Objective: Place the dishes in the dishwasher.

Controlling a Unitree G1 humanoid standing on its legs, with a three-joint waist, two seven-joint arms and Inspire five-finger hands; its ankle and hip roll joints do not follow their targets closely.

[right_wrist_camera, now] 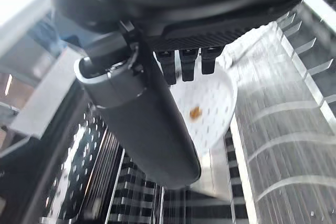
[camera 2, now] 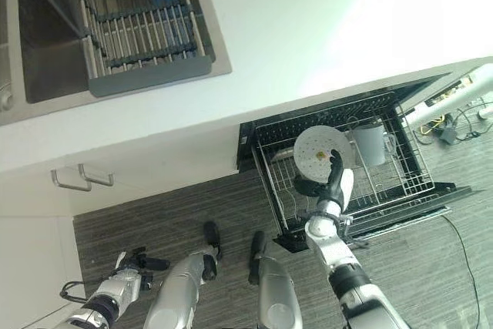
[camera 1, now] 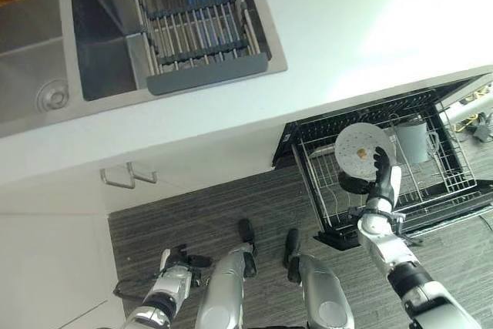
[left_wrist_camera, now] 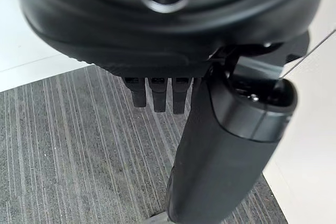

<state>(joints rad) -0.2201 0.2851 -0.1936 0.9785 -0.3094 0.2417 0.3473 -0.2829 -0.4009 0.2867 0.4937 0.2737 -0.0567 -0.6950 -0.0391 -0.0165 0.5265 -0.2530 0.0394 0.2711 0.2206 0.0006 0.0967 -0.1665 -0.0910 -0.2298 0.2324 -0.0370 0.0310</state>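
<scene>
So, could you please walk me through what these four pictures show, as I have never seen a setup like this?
This is a humanoid robot loading a dishwasher. The two wide pictures come from cameras on its head, looking down; the two close ones from cameras on its wrists. Its right robot hand is open beside a white speckled plate in the pulled-out dishwasher rack, where a grey jug already stands. The left robot hand hangs low over the grey floor, fingers spread and holding nothing. Above lie a white countertop and a sink with a drying rack.
</scene>
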